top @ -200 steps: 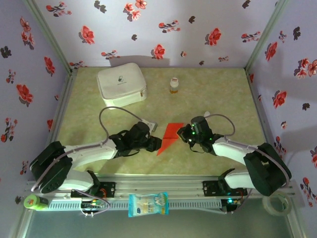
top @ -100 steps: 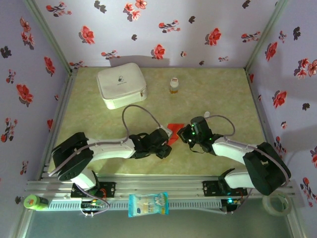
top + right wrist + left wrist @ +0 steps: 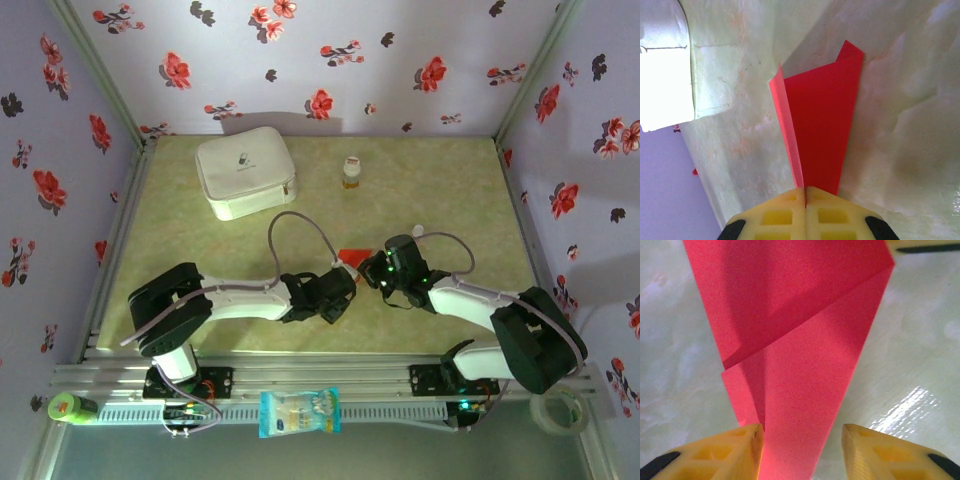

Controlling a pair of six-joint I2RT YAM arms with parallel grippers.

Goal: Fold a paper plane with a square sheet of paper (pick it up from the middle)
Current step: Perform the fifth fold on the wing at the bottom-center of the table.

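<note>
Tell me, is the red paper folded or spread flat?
Folded: the red paper shows a diagonal crease with overlapping layers and narrows toward one end.

paper plane (image 3: 805, 390) | bright red, half-folded (diagonal flap across a tapering body) | lies mostly flat near middle of table (image 3: 450, 190) | one long edge stands lifted
</note>
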